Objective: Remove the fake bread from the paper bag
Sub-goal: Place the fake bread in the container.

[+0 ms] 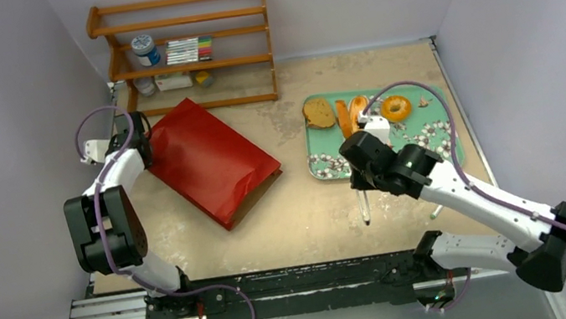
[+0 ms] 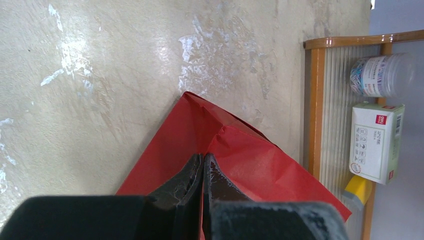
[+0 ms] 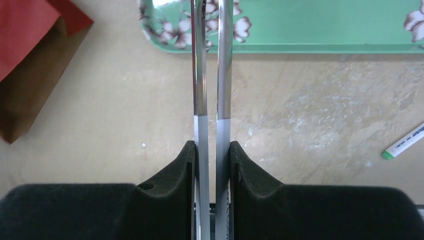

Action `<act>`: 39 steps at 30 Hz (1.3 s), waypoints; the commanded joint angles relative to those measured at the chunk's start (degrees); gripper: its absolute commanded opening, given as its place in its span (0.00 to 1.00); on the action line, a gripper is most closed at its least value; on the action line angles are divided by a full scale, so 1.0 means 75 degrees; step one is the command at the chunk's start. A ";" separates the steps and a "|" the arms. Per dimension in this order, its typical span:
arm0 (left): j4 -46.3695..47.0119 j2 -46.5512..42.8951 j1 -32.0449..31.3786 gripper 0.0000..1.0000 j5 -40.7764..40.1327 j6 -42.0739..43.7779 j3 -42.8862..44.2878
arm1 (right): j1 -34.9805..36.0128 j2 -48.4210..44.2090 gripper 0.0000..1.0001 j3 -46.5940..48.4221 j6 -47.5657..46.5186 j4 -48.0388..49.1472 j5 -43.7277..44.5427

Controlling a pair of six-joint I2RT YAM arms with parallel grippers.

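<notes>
While the left gripper (image 2: 203,172) pinches the closed end of the red paper bag (image 1: 207,158), which is held up off the table, the right gripper (image 3: 212,150) clamps metal tongs (image 3: 200,75), their arms squeezed narrow. Three fake bread (image 1: 349,116) pieces sit on the green tray (image 1: 311,155); the bag's inside is hidden. A slipping pinch could drop the bag, and the smooth tongs could twist loose.
</notes>
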 commanded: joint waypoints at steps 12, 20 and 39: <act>0.0210 -0.0422 0.0007 0.00 -0.0051 0.0003 -0.0159 | -0.1114 0.1403 0.29 -0.0564 -0.1313 0.2183 -0.1380; 0.0296 -0.0296 0.0019 0.00 -0.0007 -0.0018 -0.0203 | -0.1208 0.1578 0.45 -0.0925 -0.1204 0.2466 -0.1754; 0.0347 -0.0073 0.0050 0.00 0.0031 -0.0041 -0.0038 | -0.1284 0.0550 0.45 -0.1196 -0.0867 0.2102 -0.1926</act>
